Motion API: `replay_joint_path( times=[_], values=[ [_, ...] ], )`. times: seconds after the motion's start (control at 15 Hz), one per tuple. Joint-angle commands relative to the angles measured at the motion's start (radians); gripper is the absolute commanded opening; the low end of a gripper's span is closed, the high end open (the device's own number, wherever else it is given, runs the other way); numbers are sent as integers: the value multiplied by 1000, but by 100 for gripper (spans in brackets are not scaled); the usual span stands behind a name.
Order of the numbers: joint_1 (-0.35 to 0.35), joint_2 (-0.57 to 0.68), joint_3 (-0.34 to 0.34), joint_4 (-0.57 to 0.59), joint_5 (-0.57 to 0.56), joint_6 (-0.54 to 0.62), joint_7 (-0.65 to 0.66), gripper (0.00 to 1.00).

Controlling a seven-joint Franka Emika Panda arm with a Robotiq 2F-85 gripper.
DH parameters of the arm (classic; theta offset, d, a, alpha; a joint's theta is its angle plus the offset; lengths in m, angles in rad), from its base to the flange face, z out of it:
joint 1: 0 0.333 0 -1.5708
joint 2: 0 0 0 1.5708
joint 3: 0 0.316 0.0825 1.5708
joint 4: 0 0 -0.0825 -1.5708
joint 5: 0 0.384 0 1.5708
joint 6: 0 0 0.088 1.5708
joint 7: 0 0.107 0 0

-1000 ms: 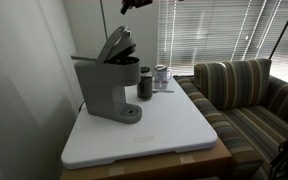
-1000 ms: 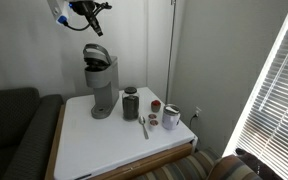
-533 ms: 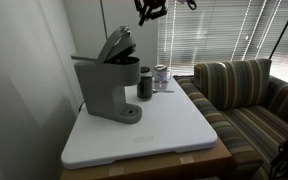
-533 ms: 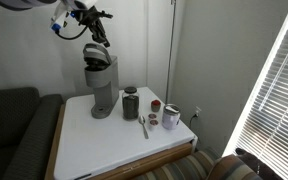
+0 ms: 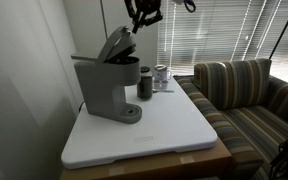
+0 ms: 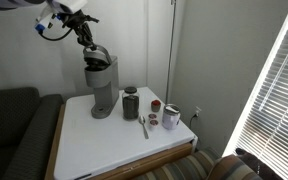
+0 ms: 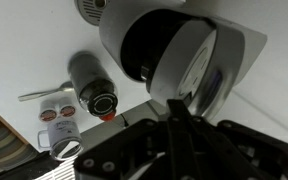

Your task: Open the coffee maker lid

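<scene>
My tool point(image 7: 176, 125) looks closed, fingers together and gripping nothing, hovering just above the lid point(image 5: 115, 44); I can't tell whether they touch. The lid stands tilted up on the coffee maker point(image 6: 101, 90), on the table point(image 5: 174, 125).

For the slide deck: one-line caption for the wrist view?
Wrist view: gripper close above the coffee maker, coffee maker lid raised; glass jar and mug on the white table.

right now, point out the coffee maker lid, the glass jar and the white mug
coffee maker lid point(image 5: 113, 46): exterior view, grey outer face
glass jar point(image 6: 131, 105): exterior view, side wall
white mug point(image 6: 171, 119): exterior view, front wall
</scene>
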Motion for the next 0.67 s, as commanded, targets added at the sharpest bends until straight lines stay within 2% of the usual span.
replay_joint_path(
  times=[0.0, 0.2, 0.33, 0.6],
  values=[
    [-74, -3, 90, 8, 53, -31, -86, 0],
    [-90, 1, 107, 9, 50, -7, -106, 0],
    [-74, 3, 86, 8, 35, 23, -107, 0],
    [-76, 14, 89, 22, 40, 41, -138, 0]
  ],
)
